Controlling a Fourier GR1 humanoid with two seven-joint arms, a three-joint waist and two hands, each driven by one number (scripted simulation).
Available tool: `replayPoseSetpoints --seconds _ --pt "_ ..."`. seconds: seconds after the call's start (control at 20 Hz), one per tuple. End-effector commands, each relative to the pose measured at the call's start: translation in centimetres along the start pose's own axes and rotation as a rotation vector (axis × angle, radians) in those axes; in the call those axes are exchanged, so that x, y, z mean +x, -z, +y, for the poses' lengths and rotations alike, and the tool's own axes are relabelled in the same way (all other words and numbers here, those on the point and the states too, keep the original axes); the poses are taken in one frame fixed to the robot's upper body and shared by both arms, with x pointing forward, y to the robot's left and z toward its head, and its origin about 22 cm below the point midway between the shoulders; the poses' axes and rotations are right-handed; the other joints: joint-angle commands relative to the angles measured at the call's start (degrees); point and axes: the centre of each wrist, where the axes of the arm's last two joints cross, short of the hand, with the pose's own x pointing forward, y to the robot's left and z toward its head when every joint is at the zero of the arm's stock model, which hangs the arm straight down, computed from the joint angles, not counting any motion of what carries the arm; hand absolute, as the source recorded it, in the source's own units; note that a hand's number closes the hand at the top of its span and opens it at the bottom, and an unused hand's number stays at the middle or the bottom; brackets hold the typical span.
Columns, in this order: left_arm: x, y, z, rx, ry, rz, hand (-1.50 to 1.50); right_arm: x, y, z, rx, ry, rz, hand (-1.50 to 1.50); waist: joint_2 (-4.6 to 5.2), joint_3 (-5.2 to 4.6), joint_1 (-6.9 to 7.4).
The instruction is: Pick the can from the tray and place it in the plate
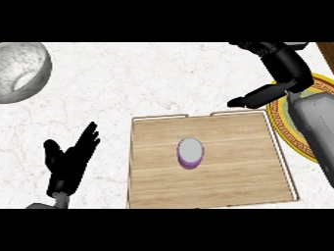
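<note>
A purple can (190,152) with a grey top stands upright in the middle of the wooden tray (249,186). To the tray's right, a yellow plate (328,86) with a patterned rim is largely covered by my right forearm. My right hand (281,61) hovers beyond the tray's far right corner, fingers relaxed and holding nothing, its thumb pointing left over the tray's rim. It is well away from the can. At the lower left, my left hand (68,159) rests open beside the tray, fingers up.
A grey speckled bowl (14,71) stands upright at the far left of the white marble counter (126,83). Brown wood shows at the counter's upper right corner.
</note>
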Motion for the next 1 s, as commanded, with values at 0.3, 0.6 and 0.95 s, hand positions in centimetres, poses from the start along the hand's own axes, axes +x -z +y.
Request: replayPoseSetpoints --seconds 0.3,0.6,0.95 --pt "-0.4 0.4 -1.0 0.009 -0.004 0.003 0.0 5.0 2.3 0.8 0.484 -0.361 0.154 -1.5 -0.4 -0.07 -0.98" --pt "0.1 0.8 -0.5 0.013 -0.011 0.01 0.0 7.3 2.8 6.5 0.547 -0.452 0.209 -1.5 -0.43 -0.04 -0.97" --pt "0.2 -0.1 1.2 0.019 0.006 0.006 0.0 7.4 0.2 9.0 0.542 -0.521 0.253 -1.5 -0.3 0.0 -0.71"
